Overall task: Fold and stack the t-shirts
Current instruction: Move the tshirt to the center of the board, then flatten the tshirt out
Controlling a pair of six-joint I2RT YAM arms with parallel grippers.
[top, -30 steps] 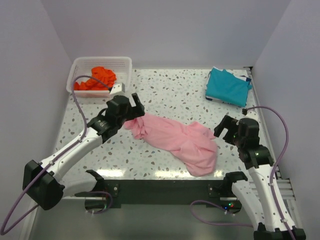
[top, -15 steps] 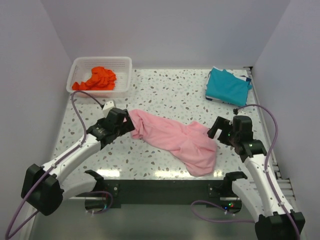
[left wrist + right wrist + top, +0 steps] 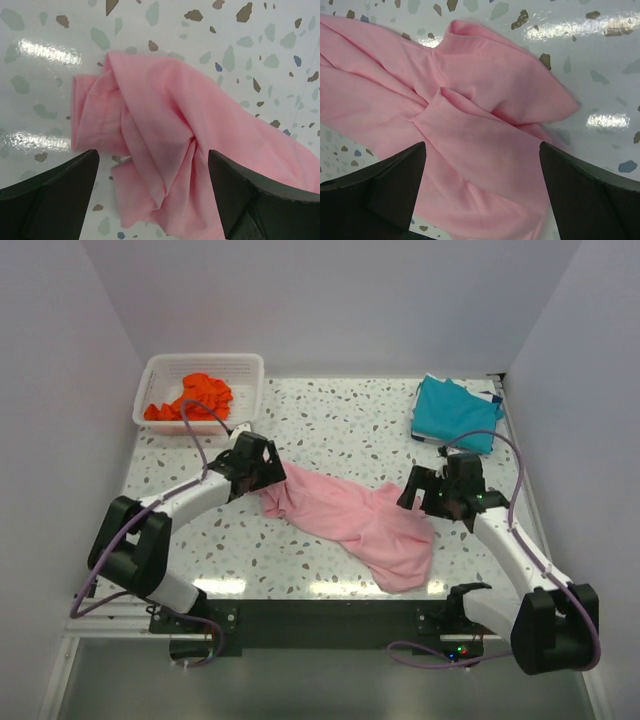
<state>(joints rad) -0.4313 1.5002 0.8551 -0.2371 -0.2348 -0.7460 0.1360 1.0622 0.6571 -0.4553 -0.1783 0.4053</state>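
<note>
- We are hovering the left fingers (image 3: pixel 45 195) and right fingers (image 3: pixel 375 192), both spread apart, over opposite ends of the pink shirt (image 3: pixel 350 520), crumpled mid tabletop (image 3: pixel 340 420).
- We are aiming for single edges, not bunched folds, to spread it flat.

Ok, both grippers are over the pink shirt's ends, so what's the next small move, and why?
I'd probably lower both arms and close the fingers on the cloth. The left gripper and right gripper are open, each over a bunched end of the pink shirt, which lies crumpled. Neither holds it yet. Gripping both ends should let you pull it flat for folding.
</note>
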